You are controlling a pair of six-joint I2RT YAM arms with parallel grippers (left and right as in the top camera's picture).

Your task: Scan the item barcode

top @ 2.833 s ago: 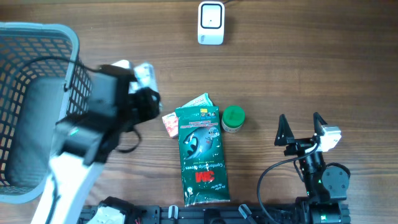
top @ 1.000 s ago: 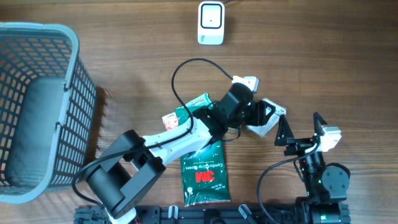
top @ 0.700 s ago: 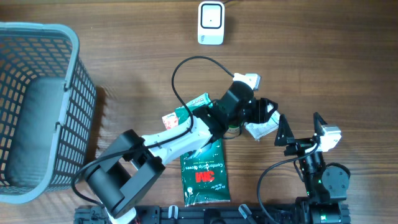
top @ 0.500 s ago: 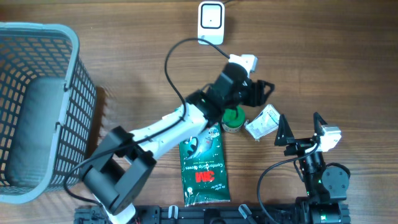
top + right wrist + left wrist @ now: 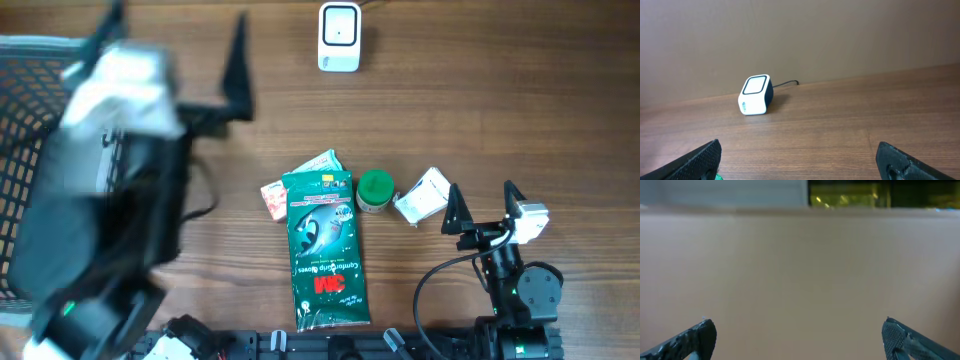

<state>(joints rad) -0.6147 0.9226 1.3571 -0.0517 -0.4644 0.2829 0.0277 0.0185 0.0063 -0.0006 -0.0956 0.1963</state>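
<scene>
The left gripper (image 5: 175,45) hangs high over the table's (image 5: 520,90) left side, above the grey mesh basket (image 5: 18,200), and shows in the overhead view only as a large blur; its two dark fingers (image 5: 238,68) stand wide apart with nothing between them. The left wrist view agrees: both fingertips (image 5: 695,339) sit in the lower corners of the picture, far from each other, over a blurred pale-brown expanse, and hold nothing. The small white box (image 5: 421,196) lies on the wooden table, tilted, right of the middle – just beside the green-capped jar (image 5: 375,190) on one side and close to the right gripper's nearer finger (image 5: 455,208) on the other, whether touching it I cannot tell. The right gripper (image 5: 483,206) rests low at the table's near right edge, jaws spread wide and empty, its own camera looking across bare wood to the white barcode scanner (image 5: 755,95), which stands near the far edge with a thin cable (image 5: 786,83) running off behind it. From above, the scanner is well apart from the box, up the table and to its left. Left of the jar lies a long dark-green glove pack (image 5: 322,250), its head over a light-green packet (image 5: 318,163), with a small orange-and-red sachet (image 5: 272,199) touching its left edge.
</scene>
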